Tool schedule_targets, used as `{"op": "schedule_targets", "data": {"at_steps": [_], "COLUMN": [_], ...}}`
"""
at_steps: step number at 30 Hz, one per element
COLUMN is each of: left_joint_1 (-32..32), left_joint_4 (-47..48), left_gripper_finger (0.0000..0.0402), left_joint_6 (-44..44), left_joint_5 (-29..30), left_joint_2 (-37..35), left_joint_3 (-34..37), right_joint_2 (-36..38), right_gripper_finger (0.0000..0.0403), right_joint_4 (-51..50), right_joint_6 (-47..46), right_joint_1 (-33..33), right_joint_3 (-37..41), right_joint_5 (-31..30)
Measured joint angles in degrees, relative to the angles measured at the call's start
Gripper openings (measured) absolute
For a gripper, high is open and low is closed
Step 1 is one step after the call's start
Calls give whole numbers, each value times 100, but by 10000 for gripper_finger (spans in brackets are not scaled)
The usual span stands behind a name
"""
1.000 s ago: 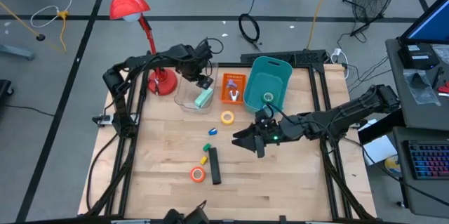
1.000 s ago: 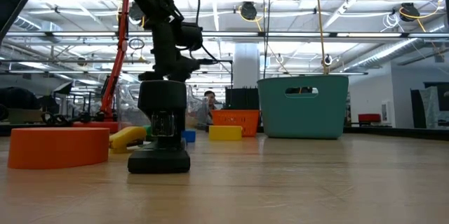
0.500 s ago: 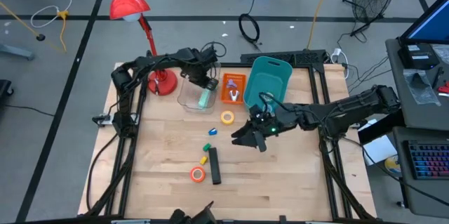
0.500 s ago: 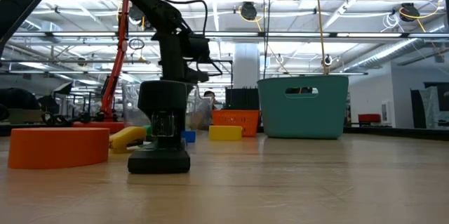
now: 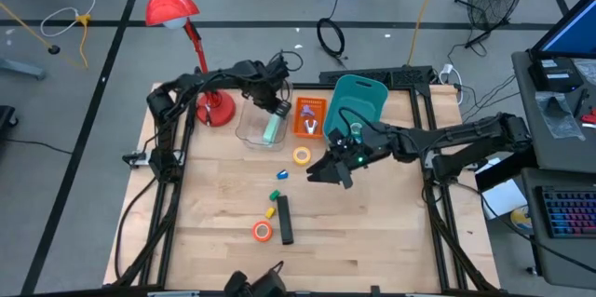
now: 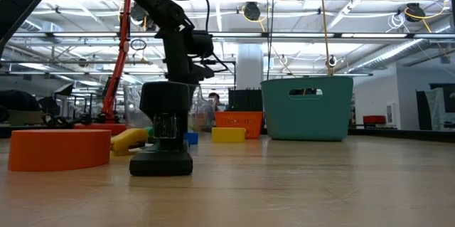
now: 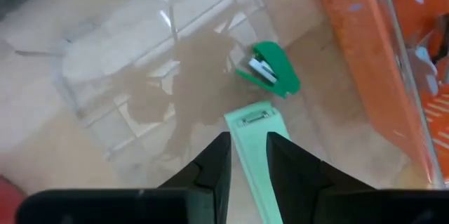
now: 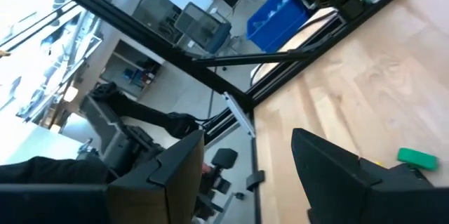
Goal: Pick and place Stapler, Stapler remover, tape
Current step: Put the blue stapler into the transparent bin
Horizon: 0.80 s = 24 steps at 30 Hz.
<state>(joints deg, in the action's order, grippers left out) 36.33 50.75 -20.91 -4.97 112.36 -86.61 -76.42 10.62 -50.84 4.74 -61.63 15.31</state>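
Over the clear plastic bin (image 5: 253, 122) at the back left of the table (image 5: 391, 232), the left gripper (image 7: 247, 155) pinches one mint-green stapler (image 7: 255, 148) between its two dark fingers, with the stapler's end sticking out over the bin's floor. Inside that bin lies one smaller dark green stapler (image 7: 270, 71); in the high view only the mint one (image 5: 271, 129) can be made out there. A third stapler, black (image 5: 284, 219), lies on the bare wood toward the front; in the low view it stands as a dark upright shape (image 6: 162, 138).

Two tape rolls are plain to see: the yellow roll (image 5: 302, 155) lies flat near the middle of the table, just in front of the orange tray (image 5: 309, 116), and the orange roll (image 5: 263, 232) lies just left of the black stapler. Three tiny blocks sit between the two rolls: one blue (image 5: 281, 175), one green (image 5: 275, 195) and one yellow (image 5: 270, 211).

The right gripper (image 5: 328, 172) hangs above the wood right of the yellow roll, fingers spread and holding nothing, in front of the one teal basket (image 5: 357, 108). One red desk lamp (image 5: 171, 2) stands at the table's back left corner.
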Motion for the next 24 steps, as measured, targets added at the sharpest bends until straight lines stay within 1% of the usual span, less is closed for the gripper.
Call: {"op": "schedule_targets", "data": {"at_steps": [2, 6, 8, 12, 14, 17, 19, 24], "left_joint_1": [49, 113, 79, -167, -434, -1000, -1446, -2721], "left_joint_4": [189, 629, 870, 1178, 1328, 1438, 1488, 1620], "left_gripper_finger": [93, 93, 93, 93, 93, 93, 93, 93], "left_joint_6": [108, 436, 665, 775, 700, 496, 249, -701], "left_joint_5": [-30, -399, -698, -1476, -1613, -1584, -1430, -547], "left_joint_2": [-2, -177, -319, -814, -1067, -1455, -1671, -1890], "left_joint_3": [-151, -436, -556, -588, -588, -588, -588, -588], "right_joint_2": [0, 2, 2, 23, 31, 33, 31, 33], "right_gripper_finger": [209, 209, 209, 209, 209, 209, 209, 209], "right_joint_4": [-33, -64, -79, -105, -111, -185, -231, -436], "right_joint_6": [40, 39, 54, 96, 102, 115, 189, 384], "right_joint_1": [-34, -119, -143, -197, -241, -285, -285, -285], "right_joint_3": [0, 0, 0, 0, 0, 0, 0, 0], "right_joint_5": [24, 219, 302, 467, 595, 599, 599, 750]}}
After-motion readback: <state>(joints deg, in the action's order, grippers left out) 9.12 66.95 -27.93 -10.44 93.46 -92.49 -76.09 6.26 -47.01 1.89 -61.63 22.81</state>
